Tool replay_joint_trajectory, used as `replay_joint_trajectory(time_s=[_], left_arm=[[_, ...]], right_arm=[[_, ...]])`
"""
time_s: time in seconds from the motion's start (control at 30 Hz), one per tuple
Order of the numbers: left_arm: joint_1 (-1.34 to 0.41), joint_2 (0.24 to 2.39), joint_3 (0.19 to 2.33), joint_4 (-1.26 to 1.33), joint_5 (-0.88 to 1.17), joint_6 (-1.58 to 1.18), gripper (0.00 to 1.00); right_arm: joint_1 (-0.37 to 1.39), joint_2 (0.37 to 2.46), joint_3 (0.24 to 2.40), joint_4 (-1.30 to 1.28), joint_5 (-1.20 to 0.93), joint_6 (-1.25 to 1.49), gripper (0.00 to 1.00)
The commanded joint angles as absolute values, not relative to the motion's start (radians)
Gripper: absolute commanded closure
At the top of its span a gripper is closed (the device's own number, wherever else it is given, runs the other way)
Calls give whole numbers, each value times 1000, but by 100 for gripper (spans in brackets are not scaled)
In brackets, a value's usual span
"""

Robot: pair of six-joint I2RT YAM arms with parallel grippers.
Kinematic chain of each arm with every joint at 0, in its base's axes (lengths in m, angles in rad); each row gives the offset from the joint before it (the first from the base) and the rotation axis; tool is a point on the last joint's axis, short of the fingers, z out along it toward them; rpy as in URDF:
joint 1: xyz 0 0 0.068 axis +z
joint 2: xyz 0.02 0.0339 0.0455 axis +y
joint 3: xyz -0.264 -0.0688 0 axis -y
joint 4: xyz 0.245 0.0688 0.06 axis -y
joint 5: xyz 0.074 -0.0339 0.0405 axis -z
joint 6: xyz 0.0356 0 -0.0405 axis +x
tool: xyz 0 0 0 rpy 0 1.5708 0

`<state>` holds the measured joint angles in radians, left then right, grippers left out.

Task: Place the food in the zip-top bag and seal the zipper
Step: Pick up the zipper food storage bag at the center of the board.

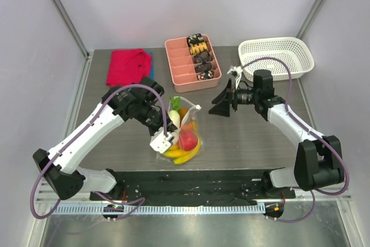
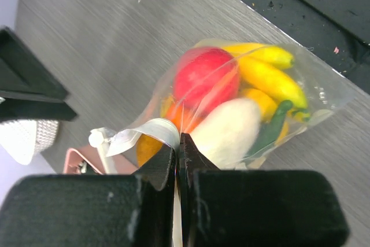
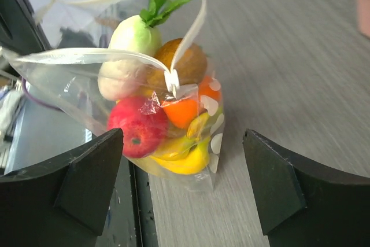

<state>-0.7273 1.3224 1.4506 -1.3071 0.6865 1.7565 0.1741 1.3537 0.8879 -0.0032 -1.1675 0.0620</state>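
The zip-top bag stands near the table's front edge, holding the food: a red apple, an orange, yellow bananas and a white and green piece. Its pale zipper loops apart at the top, so the mouth gapes. My left gripper is shut on the zipper at the bag's left edge. My right gripper is open, its fingers apart from the bag, to its right. Nothing lies between the right fingers.
A pink divided tray with dark snacks sits behind the bag. A white mesh basket stands at the back right and a red cloth at the back left. A black strip runs along the near edge.
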Motion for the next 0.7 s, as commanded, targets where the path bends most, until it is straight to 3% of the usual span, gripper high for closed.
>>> replay_joint_trajectory(time_s=[0.0,0.2,0.3,0.4,0.5,0.53,0.57,0.67], left_arm=[[-747,1292,1451,-1282,729,1867,100],[-764,1262,1417,-1261,735,1888,100],[-765,1262,1417,-1258,736,1888,100],[-767,1256,1411,-1241,741,1882,100],[-767,1250,1410,-1239,742,1868,100],[-767,1247,1405,-1233,742,1856,100],[-767,1244,1402,-1224,738,1821,100],[-767,1223,1375,-1197,721,1732,100]], right_arm=[[245,1342,848,164,-1216,-21,11],[359,1334,782,344,-1112,37,11],[379,1371,799,357,-1091,43,18],[405,1400,798,409,-1077,69,37],[414,1402,793,471,-1078,113,71],[413,1402,796,477,-1080,117,94],[414,1394,807,468,-1075,106,99],[411,1370,854,335,-1071,7,99]])
